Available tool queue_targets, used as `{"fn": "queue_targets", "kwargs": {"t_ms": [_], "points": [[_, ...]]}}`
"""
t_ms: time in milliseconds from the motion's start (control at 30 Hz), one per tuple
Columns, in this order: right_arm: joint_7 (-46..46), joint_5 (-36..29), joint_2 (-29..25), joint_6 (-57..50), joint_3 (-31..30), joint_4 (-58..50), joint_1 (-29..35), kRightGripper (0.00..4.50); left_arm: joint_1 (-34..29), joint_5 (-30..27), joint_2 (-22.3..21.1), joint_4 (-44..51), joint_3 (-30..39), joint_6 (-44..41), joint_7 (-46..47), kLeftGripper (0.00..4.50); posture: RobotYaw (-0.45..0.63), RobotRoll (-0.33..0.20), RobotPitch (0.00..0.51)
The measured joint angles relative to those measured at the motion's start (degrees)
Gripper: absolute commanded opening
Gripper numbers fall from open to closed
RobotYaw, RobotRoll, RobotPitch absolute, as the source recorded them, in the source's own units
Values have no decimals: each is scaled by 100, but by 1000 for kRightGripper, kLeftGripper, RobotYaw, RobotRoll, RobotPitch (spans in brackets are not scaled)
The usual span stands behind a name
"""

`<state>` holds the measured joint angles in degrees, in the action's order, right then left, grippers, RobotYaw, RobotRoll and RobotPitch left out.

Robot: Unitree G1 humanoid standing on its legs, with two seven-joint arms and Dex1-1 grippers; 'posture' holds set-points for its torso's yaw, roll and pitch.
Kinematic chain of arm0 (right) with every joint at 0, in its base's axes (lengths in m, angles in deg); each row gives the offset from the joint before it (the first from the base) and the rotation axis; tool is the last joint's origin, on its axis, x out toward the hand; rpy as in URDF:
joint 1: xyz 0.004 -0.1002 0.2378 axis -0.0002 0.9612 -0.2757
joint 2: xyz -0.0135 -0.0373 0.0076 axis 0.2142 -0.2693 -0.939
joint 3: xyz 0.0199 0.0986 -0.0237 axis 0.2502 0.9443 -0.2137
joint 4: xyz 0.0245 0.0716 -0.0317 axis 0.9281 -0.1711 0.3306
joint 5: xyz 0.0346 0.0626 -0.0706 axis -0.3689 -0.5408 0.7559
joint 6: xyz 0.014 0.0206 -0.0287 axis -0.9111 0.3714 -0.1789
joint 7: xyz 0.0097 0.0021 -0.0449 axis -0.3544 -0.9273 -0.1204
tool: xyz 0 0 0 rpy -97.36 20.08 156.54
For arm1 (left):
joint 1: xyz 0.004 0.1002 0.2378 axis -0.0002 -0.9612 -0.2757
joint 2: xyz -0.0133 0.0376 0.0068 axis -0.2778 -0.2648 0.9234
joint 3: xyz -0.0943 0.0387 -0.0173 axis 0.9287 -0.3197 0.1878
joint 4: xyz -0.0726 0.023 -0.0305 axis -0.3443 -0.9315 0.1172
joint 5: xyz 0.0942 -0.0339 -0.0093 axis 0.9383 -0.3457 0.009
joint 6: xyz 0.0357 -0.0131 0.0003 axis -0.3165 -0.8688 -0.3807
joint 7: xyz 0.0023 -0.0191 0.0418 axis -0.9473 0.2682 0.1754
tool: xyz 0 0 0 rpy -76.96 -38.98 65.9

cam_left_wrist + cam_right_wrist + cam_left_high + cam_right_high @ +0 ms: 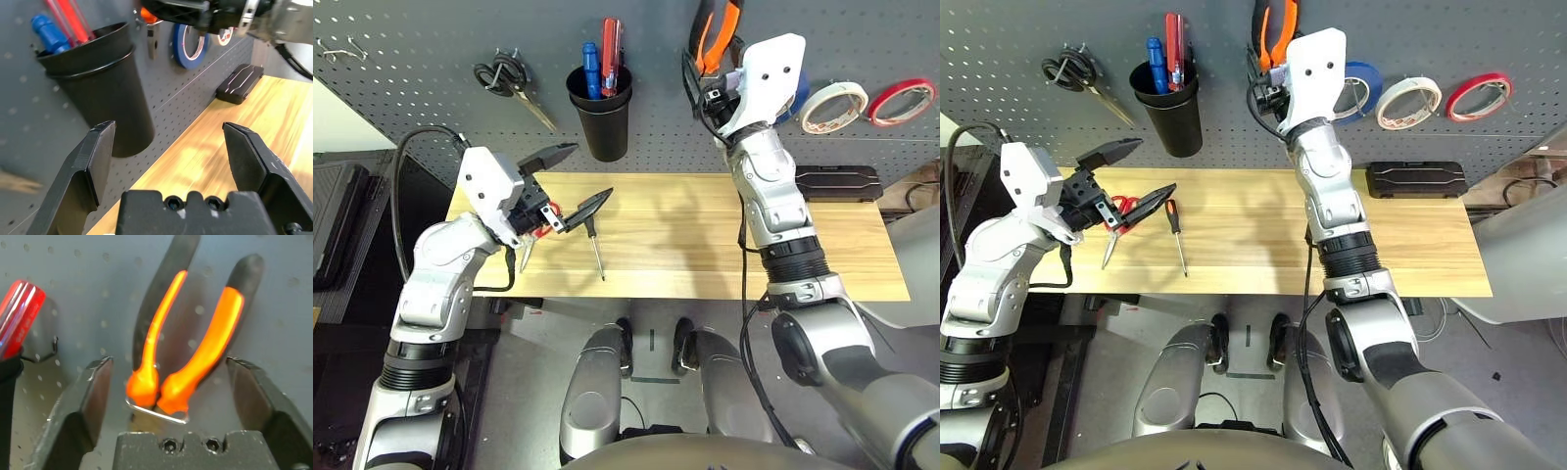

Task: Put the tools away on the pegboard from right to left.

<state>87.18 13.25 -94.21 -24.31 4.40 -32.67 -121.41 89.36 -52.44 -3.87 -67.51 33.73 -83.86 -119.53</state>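
1. The right gripper point(168, 382) is being held with its fingers apart either side of the pliers point(188, 342), gripping nothing. The pliers are hanging on a hook point(156, 411) on the pegboard point(411, 88), handles up, long axis upright.
2. If the gripper is being drawn back crookedly, a finger could catch a handle and knock the pliers off the hook.
3. The left gripper point(1126, 176) is also standing open and empty, above the scissors point(1121, 211).
4. The screwdriver point(595, 247) is lying on the table point(705, 245), tip nearward, handle toward the pegboard.
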Motion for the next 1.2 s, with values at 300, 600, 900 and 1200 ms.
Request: {"fn": "queue_targets", "kwargs": {"t_ms": [300, 600, 900, 1200], "points": [[242, 53, -208, 536, -9, -40, 179, 4455, 125, -28, -3, -189, 96, 59, -124, 4500, 223, 0, 220], [1139, -241, -908, 855, -7, -957, 1095, 4455, 153, -26, -3, -280, 138, 143, -179, 4500, 224, 0, 217], [2433, -567, -1900, 92, -81, -1461, 1965, 4455, 147, 401, 182, -657, 156, 439, 310, 4500, 221, 0, 213], [3899, -1035, -2684, -336, -255, -1706, 3009, 4455, -215, 821, 709, -633, -19, 89, 1173, 4500, 215, 0, 229]]}}
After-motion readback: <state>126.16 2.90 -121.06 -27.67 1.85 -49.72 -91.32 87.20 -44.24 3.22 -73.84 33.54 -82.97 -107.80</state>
